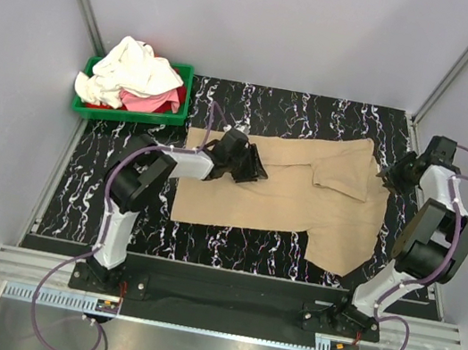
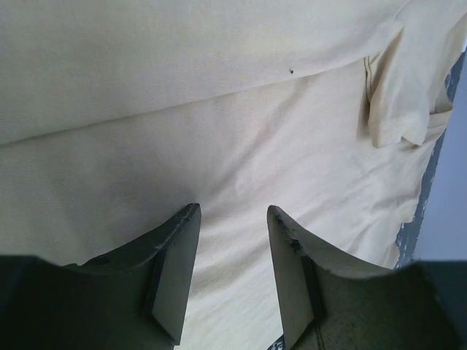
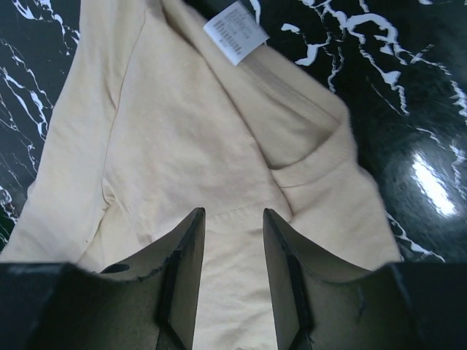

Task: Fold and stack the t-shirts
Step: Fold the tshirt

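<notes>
The left arm [image 1: 138, 176] bends and reaches out over the flat tan-khaki cloth t-shirt [image 1: 284, 198] on the black marble table [image 1: 255, 106]. The left gripper [image 2: 233, 211] hangs just above the shirt's body, jaws apart and holding nothing. The right arm [image 1: 432, 237] is folded up. The right gripper [image 3: 233, 211] points down by the shirt's collar, near a white label [image 3: 235, 30], jaws apart and holding nothing. A cream-white cloth t-shirt [image 1: 135, 67] and a pink-red cloth t-shirt [image 1: 151, 104] sit bunched in a small green plastic bin [image 1: 126, 115], well apart from both grippers.
</notes>
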Motion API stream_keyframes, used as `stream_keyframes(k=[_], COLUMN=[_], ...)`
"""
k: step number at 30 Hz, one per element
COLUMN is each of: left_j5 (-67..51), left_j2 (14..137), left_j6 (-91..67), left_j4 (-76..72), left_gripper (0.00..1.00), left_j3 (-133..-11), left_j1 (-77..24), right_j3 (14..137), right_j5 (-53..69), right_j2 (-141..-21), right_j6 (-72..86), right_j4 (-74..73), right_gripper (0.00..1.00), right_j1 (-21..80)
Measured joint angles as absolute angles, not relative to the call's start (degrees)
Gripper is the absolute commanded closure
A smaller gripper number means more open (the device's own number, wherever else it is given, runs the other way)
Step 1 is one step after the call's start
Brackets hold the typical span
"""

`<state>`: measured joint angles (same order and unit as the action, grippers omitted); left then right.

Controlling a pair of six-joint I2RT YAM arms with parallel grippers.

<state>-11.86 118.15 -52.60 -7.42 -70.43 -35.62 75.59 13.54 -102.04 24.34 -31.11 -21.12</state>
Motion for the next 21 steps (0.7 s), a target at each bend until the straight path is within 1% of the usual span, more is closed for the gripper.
stream_keyframes(k=[3, 8, 11, 14, 16, 19, 21], left_j5=[-10.66, -9.98, -10.13, -10.59, -11.29, -13.04, -14.0], left_j2=[115.48, 110.28, 109.21, 109.23, 109.34, 111.59, 114.59], left_j6=[-52.51, -52.14, -50.74, -49.91, -50.02, -51.33, -52.49], left_j4=[-6.85, -6.04, -3.31, -0.03, 0.32, -3.05, -6.76], left_gripper=[0.51, 0.47, 0.44, 0.42, 0.42, 0.42, 0.42], left_j3=[-67.13, -61.17, -61.41, -64.25, -67.55, -74.89, -79.85], left_j1=[-36.14, -36.64, -36.71, -36.95, -37.1, -37.56, -38.06], right_j3=[74.59, 70.78, 69.1, 69.06, 69.17, 69.19, 69.21], right_j5=[11.79, 11.79, 13.93, 16.4, 17.89, 19.7, 20.49], right_j2=[-98.98, -96.25, -96.55, -98.41, -100.4, -103.33, -104.64], right_j6=[24.45, 24.45, 24.1, 23.46, 22.96, 22.52, 22.22], right_j4=[-32.45, -33.15, -32.93, -32.12, -31.48, -30.5, -29.76], right_gripper=[0.55, 0.56, 0.59, 0.63, 0.63, 0.62, 0.6], right_j1=[-21.15, -21.15, -21.15, -21.12, -21.1, -21.04, -20.8])
